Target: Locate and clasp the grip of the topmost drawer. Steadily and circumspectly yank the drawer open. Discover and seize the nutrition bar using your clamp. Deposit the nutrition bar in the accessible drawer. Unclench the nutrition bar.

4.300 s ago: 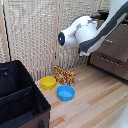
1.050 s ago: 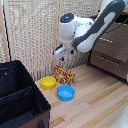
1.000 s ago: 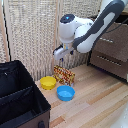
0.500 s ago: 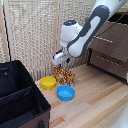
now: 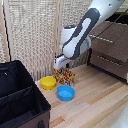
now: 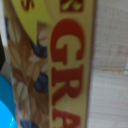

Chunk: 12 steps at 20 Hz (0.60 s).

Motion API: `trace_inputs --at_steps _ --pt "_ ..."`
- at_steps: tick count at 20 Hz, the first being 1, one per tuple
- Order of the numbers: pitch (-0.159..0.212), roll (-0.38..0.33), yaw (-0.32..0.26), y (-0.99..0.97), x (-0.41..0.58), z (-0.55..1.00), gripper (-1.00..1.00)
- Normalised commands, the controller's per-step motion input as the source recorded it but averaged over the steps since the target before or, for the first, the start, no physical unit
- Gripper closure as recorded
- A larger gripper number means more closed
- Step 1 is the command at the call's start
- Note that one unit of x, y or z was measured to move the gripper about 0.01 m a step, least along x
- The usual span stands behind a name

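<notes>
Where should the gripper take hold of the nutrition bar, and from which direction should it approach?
Probably from above, closing on the top edge of the nutrition bar. It seems to stand upright by the wall, so its flat faces are exposed. The yellow bowl and blue bowl crowd its front.

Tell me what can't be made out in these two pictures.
- Gripper, exterior view: too small and blurred to tell open from shut; outside the wrist view.
- Red, yellow and orange printed packet: lettering cut off by the wrist view's edges, blurred.
- Dark-brown wooden top drawer: partly hidden behind the arm.
</notes>
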Motion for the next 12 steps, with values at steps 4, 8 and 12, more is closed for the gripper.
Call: trace_inputs --at_steps 4,8,12 --pt "0.141 0.072 0.012 -0.05 0.046 -0.21 1.0" --pt "0.0 0.001 0.0 0.0 0.006 0.0 1.0" --pt "0.001 0.0 0.034 0.0 0.011 0.0 1.0"
